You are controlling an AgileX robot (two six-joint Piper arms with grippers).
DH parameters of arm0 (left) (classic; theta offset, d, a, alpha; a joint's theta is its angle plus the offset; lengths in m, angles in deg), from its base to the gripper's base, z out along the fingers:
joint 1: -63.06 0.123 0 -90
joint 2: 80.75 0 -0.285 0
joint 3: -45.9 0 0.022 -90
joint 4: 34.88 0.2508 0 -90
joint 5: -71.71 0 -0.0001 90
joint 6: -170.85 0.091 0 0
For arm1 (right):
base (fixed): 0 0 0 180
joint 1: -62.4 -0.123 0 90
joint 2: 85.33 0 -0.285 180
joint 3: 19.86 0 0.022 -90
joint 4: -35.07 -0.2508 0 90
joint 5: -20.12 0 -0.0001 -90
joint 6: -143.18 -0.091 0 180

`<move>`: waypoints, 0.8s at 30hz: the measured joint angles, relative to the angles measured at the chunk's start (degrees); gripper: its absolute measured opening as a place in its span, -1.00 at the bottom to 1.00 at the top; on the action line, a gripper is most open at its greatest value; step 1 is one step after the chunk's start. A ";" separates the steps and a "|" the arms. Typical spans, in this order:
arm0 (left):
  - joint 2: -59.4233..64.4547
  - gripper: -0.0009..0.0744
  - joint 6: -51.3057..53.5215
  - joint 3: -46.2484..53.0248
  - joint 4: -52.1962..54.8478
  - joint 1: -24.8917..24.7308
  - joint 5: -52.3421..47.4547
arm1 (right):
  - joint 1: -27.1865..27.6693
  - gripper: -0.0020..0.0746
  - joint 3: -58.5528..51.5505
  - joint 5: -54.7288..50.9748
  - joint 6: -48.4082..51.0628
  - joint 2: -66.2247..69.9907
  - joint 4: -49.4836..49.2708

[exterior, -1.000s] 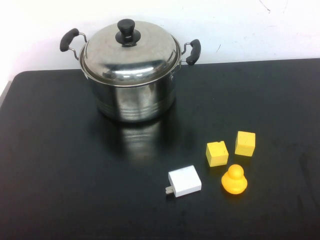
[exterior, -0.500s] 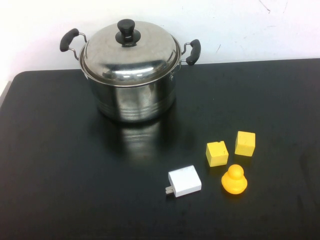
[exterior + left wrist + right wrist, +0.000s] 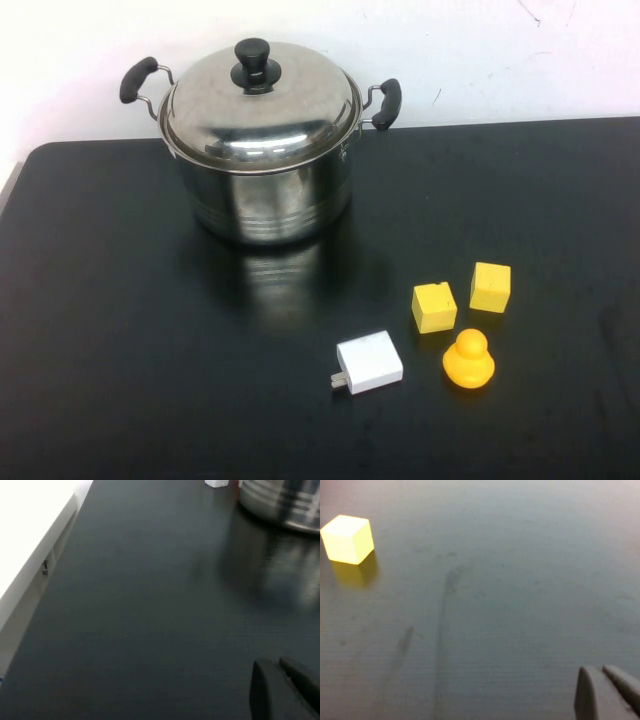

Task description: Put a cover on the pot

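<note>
Already the pot [image 3: 262,190] sits at the desk's [image 3: 120,330] far left with its lid [image 3: 260,105] on, so the job looks finished. Left gripper [image 3: 285,687] and right gripper [image 3: 605,692] hang low over bare desk, jaws together, apparently parked.

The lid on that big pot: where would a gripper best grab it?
Likely by the black knob standing upright at the centre of the lid, coming straight down from above; the dome offers no other grip. Both grippers, left and right, sit shut, away from it.
</note>
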 joint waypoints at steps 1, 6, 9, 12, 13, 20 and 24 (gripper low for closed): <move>0.00 -0.98 0.00 0.00 0.00 0.00 0.00 | 0.00 -0.95 0.00 0.00 0.00 0.00 0.00; 0.00 -0.98 0.21 0.00 -0.10 0.00 -0.04 | 0.00 -0.95 0.00 0.00 0.00 0.00 0.00; 0.00 -0.98 0.32 0.00 -0.10 0.00 -0.13 | 0.00 -0.95 0.00 0.00 0.00 0.00 0.00; 0.00 -0.98 0.44 0.00 -0.10 0.00 -0.13 | 0.00 -0.95 0.00 0.00 0.00 0.00 0.00; 0.00 -0.98 0.45 0.00 -0.10 0.00 -0.13 | 0.00 -0.95 0.00 0.00 0.00 0.00 0.00; 0.00 -0.98 0.45 0.00 -0.10 -1.09 -0.13 | 0.00 -0.95 0.00 0.00 0.00 0.00 0.00; 0.00 -0.98 0.45 0.00 -0.10 -2.28 -0.13 | 0.00 -0.95 0.00 0.00 0.00 0.00 0.00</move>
